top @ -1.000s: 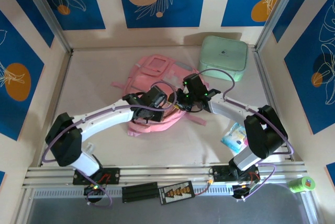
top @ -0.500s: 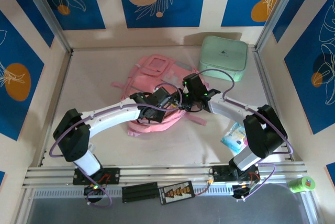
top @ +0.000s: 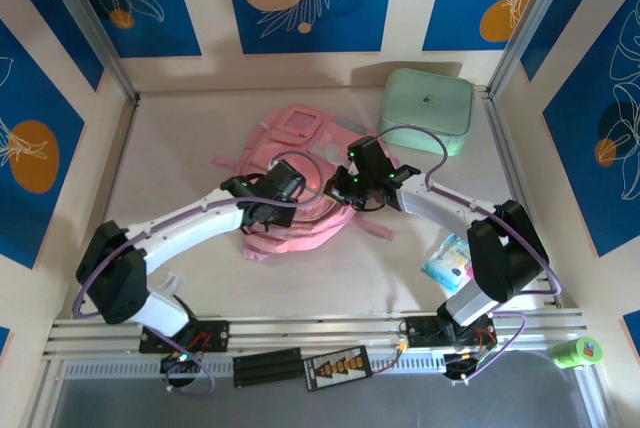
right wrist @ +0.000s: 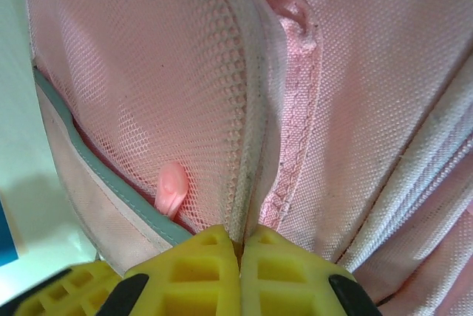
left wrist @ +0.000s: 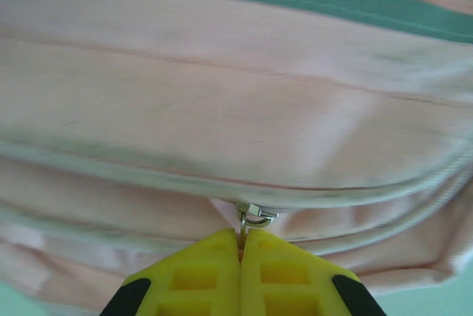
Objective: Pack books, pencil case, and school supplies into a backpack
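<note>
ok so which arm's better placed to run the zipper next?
Left. The left fingers are shut on the zipper pull of the pink backpack, so it can likely draw it along. The right fingers pinch the mesh pocket's edge, better suited to steadying the fabric.

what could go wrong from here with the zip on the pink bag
1. The left gripper pinches only the thin tip of the zipper pull. A tug may slip it free.
2. The right gripper grips just a seam edge of the backpack. If that hold slips, the soft fabric may drag along or bunch instead of unzipping.
</note>
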Action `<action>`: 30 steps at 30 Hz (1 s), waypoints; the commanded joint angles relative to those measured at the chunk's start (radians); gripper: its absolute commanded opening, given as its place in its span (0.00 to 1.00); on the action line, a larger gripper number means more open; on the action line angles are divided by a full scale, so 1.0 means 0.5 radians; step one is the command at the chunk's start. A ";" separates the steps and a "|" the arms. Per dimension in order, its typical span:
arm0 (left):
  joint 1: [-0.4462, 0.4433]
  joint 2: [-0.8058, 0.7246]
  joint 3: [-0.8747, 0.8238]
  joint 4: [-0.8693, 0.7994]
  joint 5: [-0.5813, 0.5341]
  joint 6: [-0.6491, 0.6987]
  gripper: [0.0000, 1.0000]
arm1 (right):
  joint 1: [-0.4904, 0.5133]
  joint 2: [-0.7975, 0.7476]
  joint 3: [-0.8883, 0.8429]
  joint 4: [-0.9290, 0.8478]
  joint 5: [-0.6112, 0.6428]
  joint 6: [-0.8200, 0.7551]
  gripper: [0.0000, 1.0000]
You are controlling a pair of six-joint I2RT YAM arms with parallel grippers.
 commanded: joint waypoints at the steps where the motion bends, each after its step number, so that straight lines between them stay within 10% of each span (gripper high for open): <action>1: 0.166 -0.175 -0.119 -0.067 0.066 0.090 0.00 | -0.068 0.024 0.071 -0.061 0.212 -0.145 0.00; 11: 0.115 -0.362 -0.282 0.279 0.634 0.308 0.00 | -0.177 -0.035 0.024 -0.066 -0.102 -0.375 0.11; 18: -0.081 -0.223 -0.195 0.390 0.761 0.215 0.00 | -0.187 -0.431 -0.303 -0.063 -0.002 -0.054 0.45; 30: -0.173 -0.049 -0.041 0.408 0.861 0.214 0.00 | -0.089 -0.702 -0.690 0.206 -0.055 0.689 0.52</action>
